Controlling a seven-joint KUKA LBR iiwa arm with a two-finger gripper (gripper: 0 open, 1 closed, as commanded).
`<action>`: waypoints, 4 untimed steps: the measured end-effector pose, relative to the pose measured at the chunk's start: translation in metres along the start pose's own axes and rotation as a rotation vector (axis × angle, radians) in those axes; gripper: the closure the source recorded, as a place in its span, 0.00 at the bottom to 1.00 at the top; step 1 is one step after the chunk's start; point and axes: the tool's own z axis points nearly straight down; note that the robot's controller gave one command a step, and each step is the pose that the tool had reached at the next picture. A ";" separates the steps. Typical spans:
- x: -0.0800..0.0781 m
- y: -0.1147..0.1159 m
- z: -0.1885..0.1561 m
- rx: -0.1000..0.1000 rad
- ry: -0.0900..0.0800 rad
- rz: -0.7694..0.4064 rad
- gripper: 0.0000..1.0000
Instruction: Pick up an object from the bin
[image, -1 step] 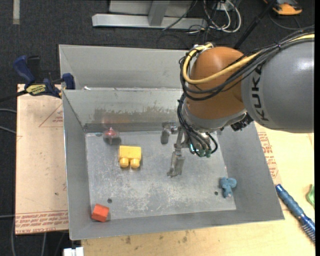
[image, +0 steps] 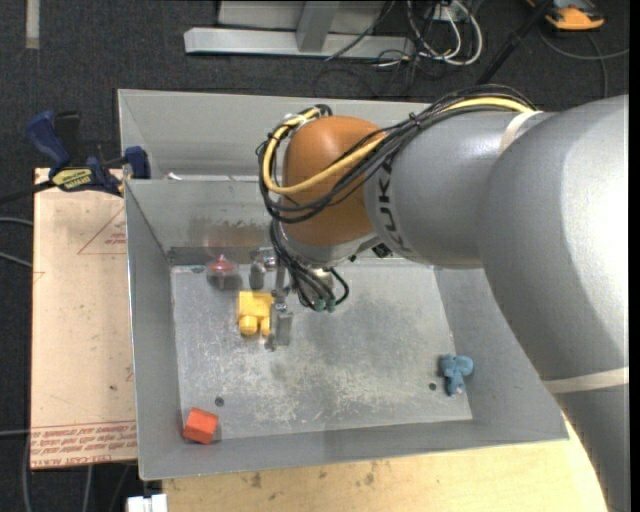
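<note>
Mostly, the orange wrist cover (image: 322, 180) and cables hide your gripper (image: 276, 322); you cannot tell whether it is clenched or released. It sits just right of a yellow block (image: 253, 312), left of the bin's (image: 350, 392) middle. A red cube (image: 200, 425) lies near-left and a blue figure (image: 456, 373) near-right, both well apart from it.

Right edge of yellow block (image: 250, 312) hidden behind gripper (image: 273, 318). Too blurred to identify: small reddish thing (image: 220, 267) by back wall (image: 200, 215). Right picture edge cuts off arm (image: 520, 200).

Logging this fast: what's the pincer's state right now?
Pincer: cannot be told whether open or closed; it is down right at the yellow block in the left part of the bin.
</note>
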 end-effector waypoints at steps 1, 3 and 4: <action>-0.004 -0.002 0.049 0.002 0.001 -0.034 0.00; 0.012 0.015 -0.079 0.000 -0.012 -0.058 1.00; -0.032 0.010 -0.175 0.004 -0.012 -0.497 1.00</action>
